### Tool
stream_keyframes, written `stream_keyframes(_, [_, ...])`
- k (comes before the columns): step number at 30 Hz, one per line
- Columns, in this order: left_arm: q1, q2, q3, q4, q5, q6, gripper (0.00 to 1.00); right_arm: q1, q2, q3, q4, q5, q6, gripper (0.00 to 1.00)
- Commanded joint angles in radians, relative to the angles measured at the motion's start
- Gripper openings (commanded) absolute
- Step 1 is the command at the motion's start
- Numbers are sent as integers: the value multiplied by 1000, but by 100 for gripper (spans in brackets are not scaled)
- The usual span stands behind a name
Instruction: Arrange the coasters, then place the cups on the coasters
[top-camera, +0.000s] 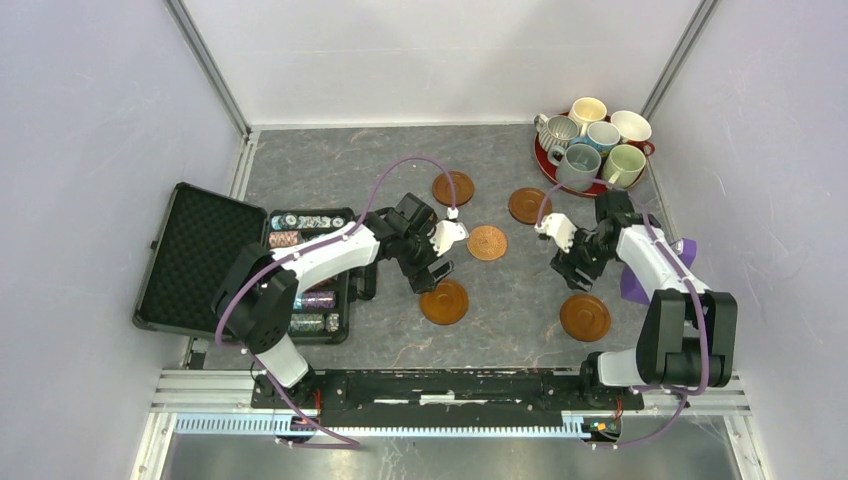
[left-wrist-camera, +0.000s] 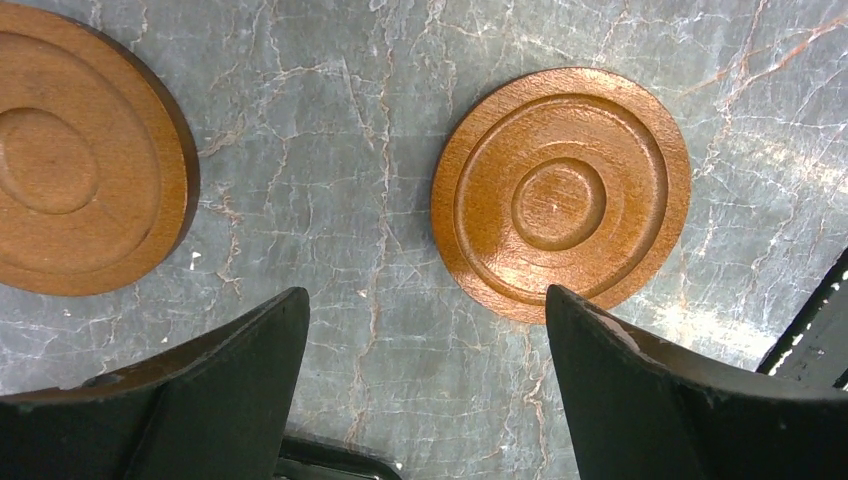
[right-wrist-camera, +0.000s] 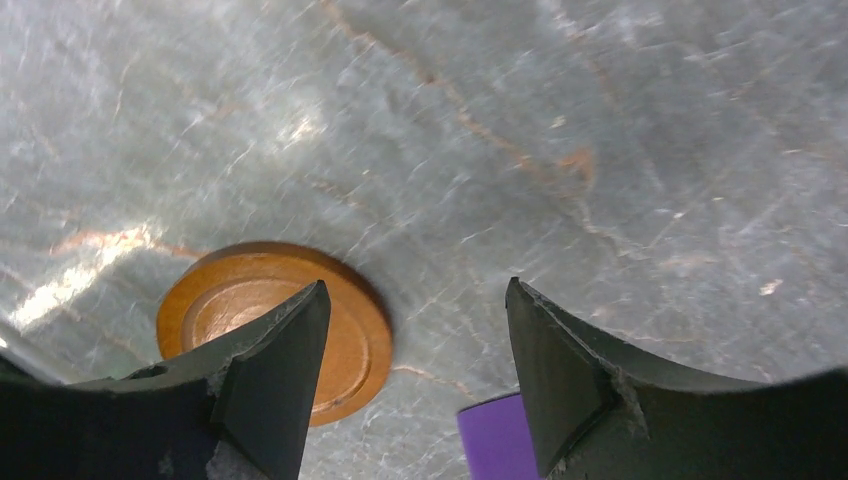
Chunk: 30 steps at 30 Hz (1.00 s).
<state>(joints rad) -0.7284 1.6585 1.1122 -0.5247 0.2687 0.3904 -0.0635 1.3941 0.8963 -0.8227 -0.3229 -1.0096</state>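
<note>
On grey veined table (top-camera: 330, 165), centre, seen from above: six coasters (top-camera: 444, 301), small round brown discs, lying flat, well apart from one another. Five dark brown, glossy, rimmed; two toward the back, two nearer the arm bases, one under the left arm. Sixth, patterned coaster (top-camera: 487, 242), lighter copper-orange, between back pair and near pair, left of centre.

From left wrist, close: ringed coaster (left-wrist-camera: 561, 190), warm brown with fine grain, raised outer rim, one circular groove, small round dished centre, sheen along the near edge. Second disc of same make, cut off at left edge of view.

From right wrist, close: half-hidden coaster (right-wrist-camera: 355, 350), orange-brown with darker edge, partly behind one finger; purple object (right-wrist-camera: 495, 440) just beside.

At back right corner: six cups (top-camera: 578, 165), handled, upright, crowded together on dark red round tray (top-camera: 545, 168). Colours: cream-yellow, ribbed grey-white, blue, white with red handle, grey-blue, pale green.

Left gripper (top-camera: 437, 262): jaws wide, nothing between them, above bare table near the near-left disc and the patterned coaster.

Right gripper (top-camera: 572, 262): jaws wide, nothing between them, above bare table between back-right and near-right discs.

At far left: open black case (top-camera: 200, 255), with rows of striped chips (top-camera: 310, 270) alongside.
</note>
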Motion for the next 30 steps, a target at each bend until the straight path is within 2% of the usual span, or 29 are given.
stream_keyframes(1, [-6,-7,-19,20,44,7,94,-17,-46,-39,-55,21,-135,72])
stream_keyframes(8, [-24,12,-29,28,47,18,98,-42,-24,-84,-144,43,-264,80])
stream_keyframes(15, [-71,61,-33,68,28,14,96,-44,-48,-194,-35,143,-303,79])
stream_keyframes(21, [-102,104,-22,96,11,-6,89,-44,-24,-232,87,118,-242,75])
stream_keyframes(30, [-157,141,-17,146,-20,-42,79,-30,56,-142,160,-49,-149,60])
